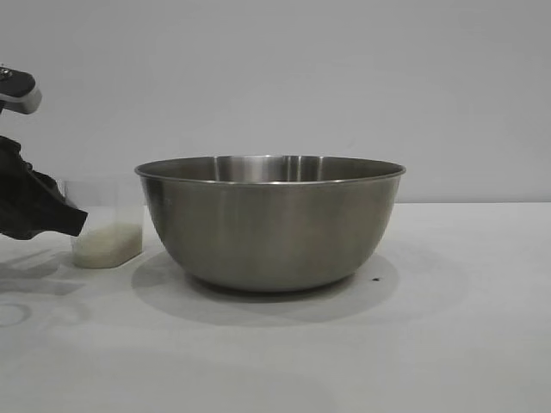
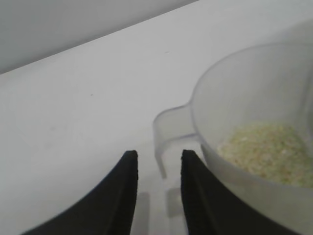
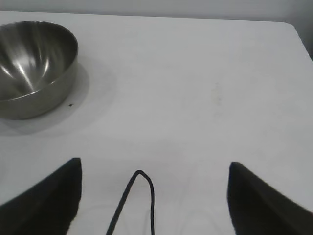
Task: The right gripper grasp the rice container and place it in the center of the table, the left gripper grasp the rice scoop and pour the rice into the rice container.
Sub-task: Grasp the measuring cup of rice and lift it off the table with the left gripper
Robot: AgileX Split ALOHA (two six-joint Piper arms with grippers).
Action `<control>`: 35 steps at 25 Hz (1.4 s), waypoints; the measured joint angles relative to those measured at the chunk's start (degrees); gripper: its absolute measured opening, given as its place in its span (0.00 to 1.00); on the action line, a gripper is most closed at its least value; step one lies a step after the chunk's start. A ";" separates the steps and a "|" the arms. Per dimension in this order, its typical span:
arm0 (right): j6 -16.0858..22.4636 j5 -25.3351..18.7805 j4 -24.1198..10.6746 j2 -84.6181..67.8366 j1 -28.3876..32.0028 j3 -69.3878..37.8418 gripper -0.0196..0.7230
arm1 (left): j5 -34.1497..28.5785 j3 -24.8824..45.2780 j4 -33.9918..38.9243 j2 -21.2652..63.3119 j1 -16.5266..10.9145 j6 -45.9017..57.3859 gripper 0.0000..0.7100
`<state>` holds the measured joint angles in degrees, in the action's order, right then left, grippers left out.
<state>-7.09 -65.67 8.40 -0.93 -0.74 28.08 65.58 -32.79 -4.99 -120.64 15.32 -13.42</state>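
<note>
Left pincer (image 2: 159, 169) open, just short of gripping rice scoop (image 2: 254, 142) handle.

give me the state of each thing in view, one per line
rice container: upright on the table, empty as far as the right wrist view shows
rice scoop: upright on the table, rice inside
left gripper: open, fingers either side of the scoop's handle, not closed on it
right gripper: wide open, holding nothing, away from the rice container

Left tool (image 2: 157, 169) low over bench at its left edge, fingers (image 2: 124, 196) narrowly parted, scoop handle between them. Right tool (image 3: 155, 196) above bench near right side, fingers spread wide, empty
</note>
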 joint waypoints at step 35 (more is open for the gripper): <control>0.00 0.00 0.00 0.00 0.00 0.00 0.76 | -0.71 -11.41 16.52 9.85 -0.21 -20.47 0.00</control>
<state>-7.09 -65.67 8.40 -0.93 -0.74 28.08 64.87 -44.19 11.54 -110.79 15.11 -33.89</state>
